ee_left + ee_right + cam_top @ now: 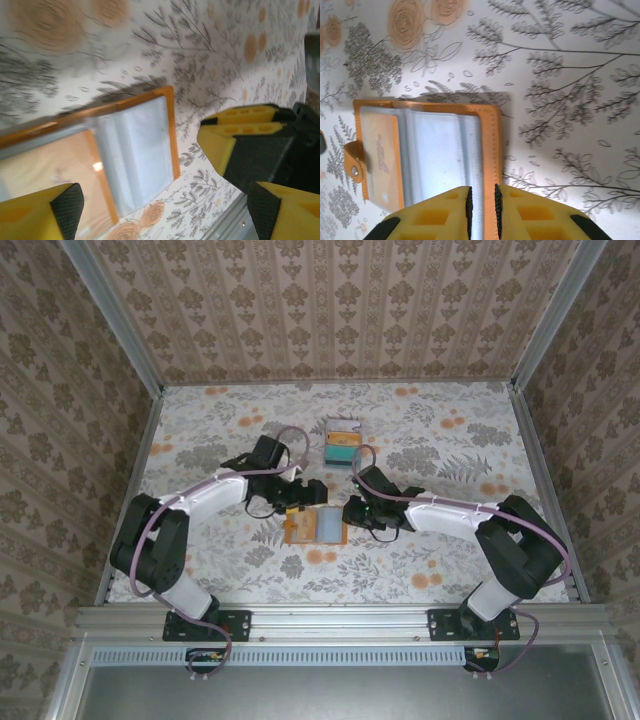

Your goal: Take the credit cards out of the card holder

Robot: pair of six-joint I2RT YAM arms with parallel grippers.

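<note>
The card holder lies open and flat on the floral surface. It has an orange stitched border, and an orange tab with a metal snap sticks out from one edge. One half is a pale blue-grey sleeve, and the other shows peach-orange under clear plastic. The right gripper hangs over the pale half, its jaws drawn almost together with a thin slit between them. The left gripper has its jaws spread wide, and the holder is seen between them. The credit cards, teal, orange and whitish, sit stacked beyond both sets of jaws, apart from the holder.
</note>
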